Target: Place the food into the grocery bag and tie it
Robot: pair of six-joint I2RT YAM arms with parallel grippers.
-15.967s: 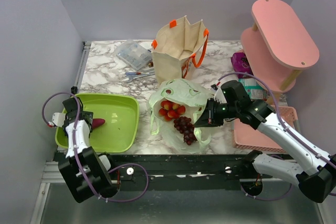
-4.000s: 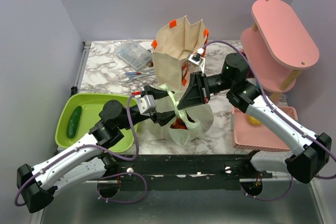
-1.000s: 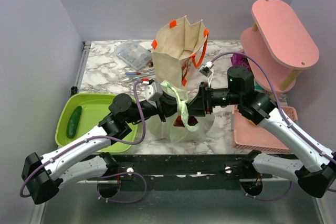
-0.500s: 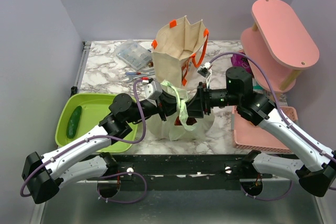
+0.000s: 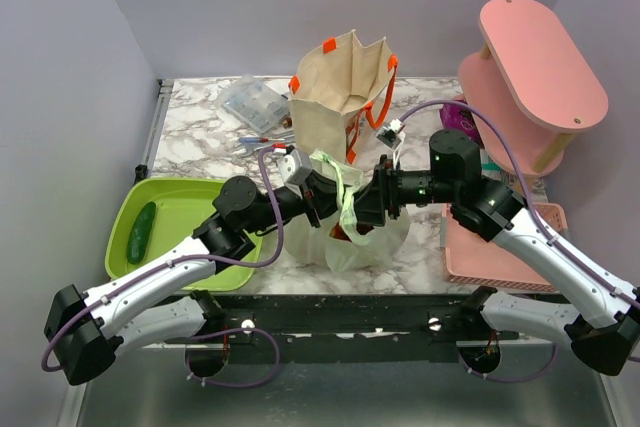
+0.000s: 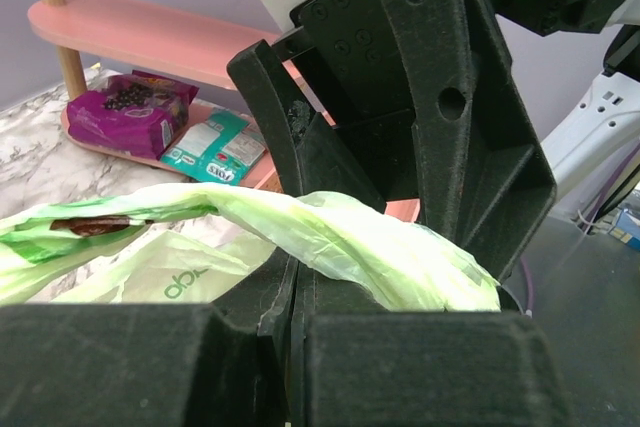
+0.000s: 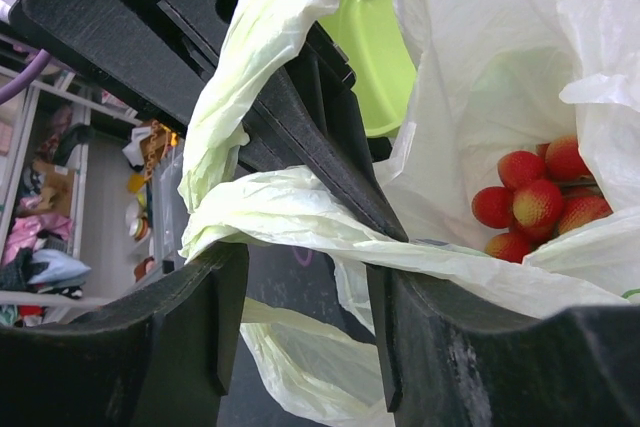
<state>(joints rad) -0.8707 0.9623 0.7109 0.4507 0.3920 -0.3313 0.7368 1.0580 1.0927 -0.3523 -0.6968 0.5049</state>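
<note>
The grocery bag [image 5: 355, 247] stands at the table's middle front, thin pale green plastic. Red lychees [image 7: 530, 202] of the food lie inside it; the other food is hidden. My left gripper [image 6: 298, 277] is shut on one twisted handle loop [image 6: 340, 237], a sliver of plastic pinched between its fingers. From above, this gripper [image 5: 322, 194] sits just left of the bag's mouth. My right gripper [image 7: 305, 267] faces it tip to tip, open, with the other handle strand [image 7: 300, 212] draped loosely across its fingers. In the top view the right gripper [image 5: 365, 205] is just right of the raised handles.
A stiff beige tote [image 5: 340, 87] stands right behind the bag. A green tray [image 5: 215, 207] with a cucumber [image 5: 141, 232] lies at the left. A pink basket [image 5: 500, 257] and pink shelf [image 5: 540, 57] are at the right, and a clear box [image 5: 255, 102] at the back.
My right gripper's jaws have spread apart over the last second, loosening its hold on the handle strand. The left gripper stays shut and has risen slightly with its loop.
</note>
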